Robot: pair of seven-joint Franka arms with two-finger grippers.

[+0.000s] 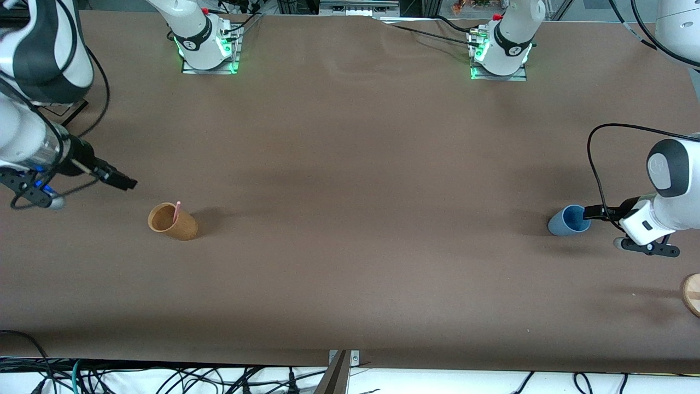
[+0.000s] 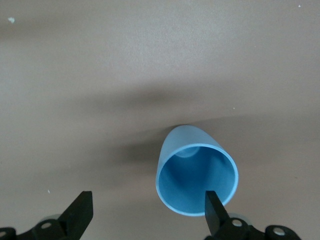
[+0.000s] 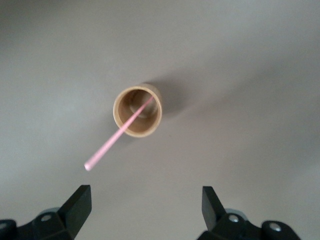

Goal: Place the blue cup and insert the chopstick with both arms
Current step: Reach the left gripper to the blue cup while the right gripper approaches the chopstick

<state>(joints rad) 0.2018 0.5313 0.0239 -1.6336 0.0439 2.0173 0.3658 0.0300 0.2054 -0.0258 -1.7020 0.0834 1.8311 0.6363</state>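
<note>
Blue cup (image 1: 569, 220) stands upright on the brown desk (image 1: 350, 164) at the left arm's end. Left end effector (image 1: 589, 212) is just above it, fingers spread; in the left wrist view 1 fingertip (image 2: 214, 209) overlaps the cup's rim (image 2: 197, 172) while the other stands well clear of it. Cannot tell if that finger touches the rim. Cup not pinched.

Chopstick (image 1: 176, 211) sits in the orange-brown cup (image 1: 172, 221) at the right arm's end of the desk, leaning on the rim, upper end sticking out. That cup is upright too. The right wrist view looks down on both: pink stick (image 3: 119, 134) running out of the cup mouth (image 3: 137, 110) over bare desk.

Right end effector (image 1: 123, 181) is up in the air over the desk, beside the orange-brown cup and apart from it, fingers spread, holding nothing.

The 2 cups are well apart, only open desk between them. A round wooden object (image 1: 692, 293) is cut off at the desk edge, nearer the front camera than the blue cup.
</note>
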